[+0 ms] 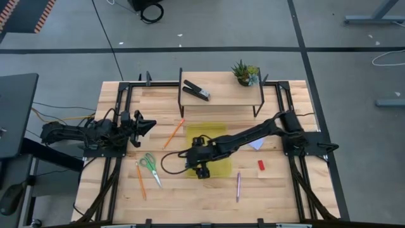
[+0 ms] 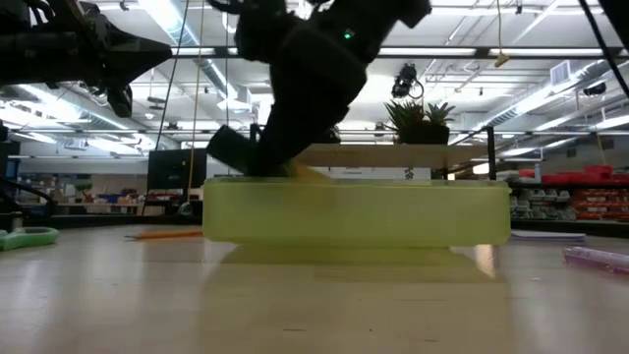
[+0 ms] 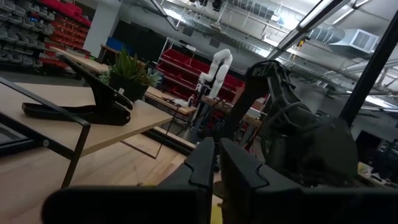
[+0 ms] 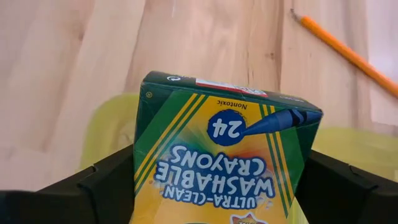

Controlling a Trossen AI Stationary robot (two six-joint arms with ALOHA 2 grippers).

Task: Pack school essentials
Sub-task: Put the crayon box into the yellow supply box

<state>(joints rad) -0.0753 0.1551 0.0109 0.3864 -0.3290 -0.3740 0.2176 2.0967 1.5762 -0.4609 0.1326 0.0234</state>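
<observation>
Overhead, I see my right gripper (image 1: 201, 166) reaching across the table to the yellow-green tray (image 1: 218, 132) in the middle, its tip over the tray's near left part. My left gripper (image 1: 144, 124) waits over the left side of the table, pointing right. The green-handled scissors (image 1: 149, 166) lie left of the tray, with one orange pencil (image 1: 140, 180) just left of them and a second orange pencil (image 1: 174, 132) farther back. The purple pen (image 1: 238, 185) lies near and to the right of the tray, the red eraser (image 1: 260, 165) farther right, and a corner of the pale blue notepad (image 1: 257, 145) shows beside the right arm. On the raised shelf (image 1: 221, 94) at the far side sit the black stapler (image 1: 197, 91) and the potted plant (image 1: 245, 73).

From table height, the right arm drops into the tray (image 2: 356, 211) at its left end.

From my left wrist, the fingers (image 3: 202, 163) stand narrowly apart, holding nothing.

From my right wrist, the fingers (image 4: 109, 177) clamp the crayon box (image 4: 221, 152) from both sides, over the tray (image 4: 109, 121).
</observation>
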